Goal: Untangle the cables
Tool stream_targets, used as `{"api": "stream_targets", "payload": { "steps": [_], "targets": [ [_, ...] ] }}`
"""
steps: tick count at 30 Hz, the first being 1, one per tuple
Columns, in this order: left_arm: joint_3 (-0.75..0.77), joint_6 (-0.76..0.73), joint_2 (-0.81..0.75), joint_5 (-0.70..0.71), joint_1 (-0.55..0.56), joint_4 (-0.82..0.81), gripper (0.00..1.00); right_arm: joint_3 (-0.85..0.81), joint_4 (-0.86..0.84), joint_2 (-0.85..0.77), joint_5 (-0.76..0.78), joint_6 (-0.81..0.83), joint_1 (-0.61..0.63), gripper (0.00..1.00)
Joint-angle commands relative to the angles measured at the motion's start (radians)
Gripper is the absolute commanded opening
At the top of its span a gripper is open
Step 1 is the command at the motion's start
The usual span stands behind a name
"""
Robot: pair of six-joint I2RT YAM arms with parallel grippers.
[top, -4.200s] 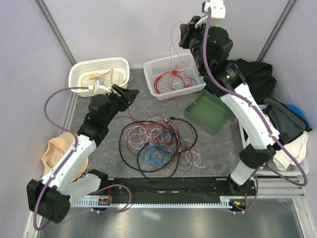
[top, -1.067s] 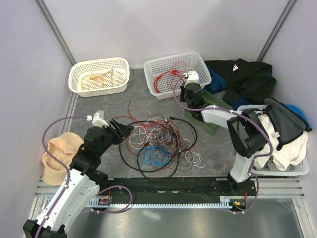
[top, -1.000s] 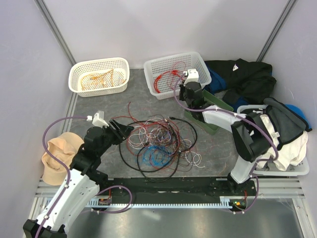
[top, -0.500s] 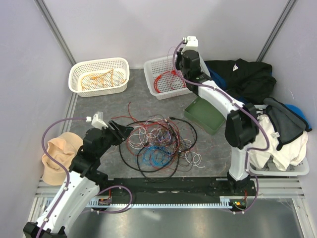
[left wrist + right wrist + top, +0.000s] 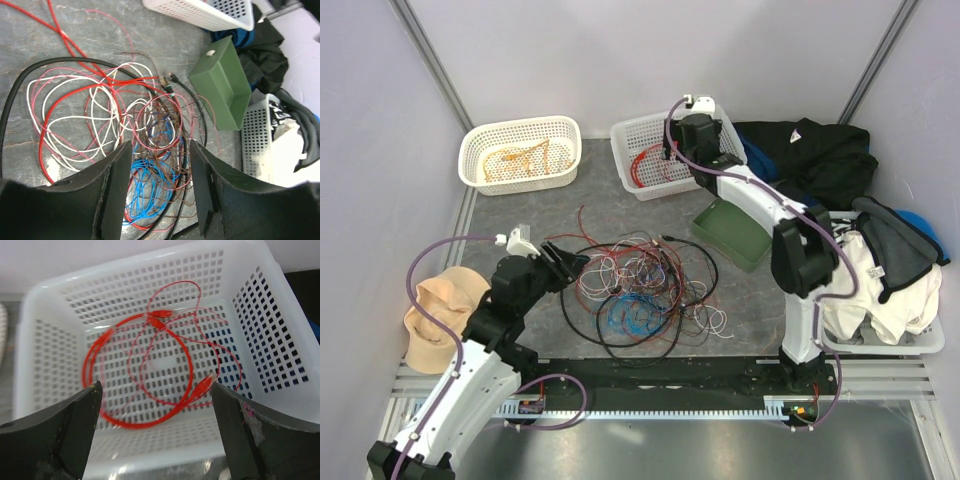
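Left claw [image 5: 160, 148] hovers released, nothing between its fingers, over the left edge of the tangled cables [image 5: 640, 290] mid-worktop [image 5: 650, 215]. Farther back, right claw [image 5: 155, 388] gapes empty above the white basket [image 5: 50, 305] holding red cables [image 5: 159, 314].

The walls [image 5: 620, 60] are pale and plain. The table [image 5: 550, 200] is dark gray like stone. Metal poles [image 5: 420, 55] stand in corners.
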State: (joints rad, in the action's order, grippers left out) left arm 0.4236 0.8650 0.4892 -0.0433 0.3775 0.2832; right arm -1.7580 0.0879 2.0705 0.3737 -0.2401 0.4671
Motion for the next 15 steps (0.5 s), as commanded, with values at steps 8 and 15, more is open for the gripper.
{"api": "stream_targets", "payload": {
  "steps": [8, 15],
  "targets": [
    [0.139, -0.041, 0.158, 0.028, 0.003, 0.08, 0.65, 0.633, -0.293, -0.724, -0.114, -0.185, 0.148, 0.98],
    [0.135, -0.073, 0.144, -0.003, 0.003, 0.056, 0.58, 0.98, -0.272, -0.958, -0.142, -0.14, 0.182, 0.97]
  ]
}}
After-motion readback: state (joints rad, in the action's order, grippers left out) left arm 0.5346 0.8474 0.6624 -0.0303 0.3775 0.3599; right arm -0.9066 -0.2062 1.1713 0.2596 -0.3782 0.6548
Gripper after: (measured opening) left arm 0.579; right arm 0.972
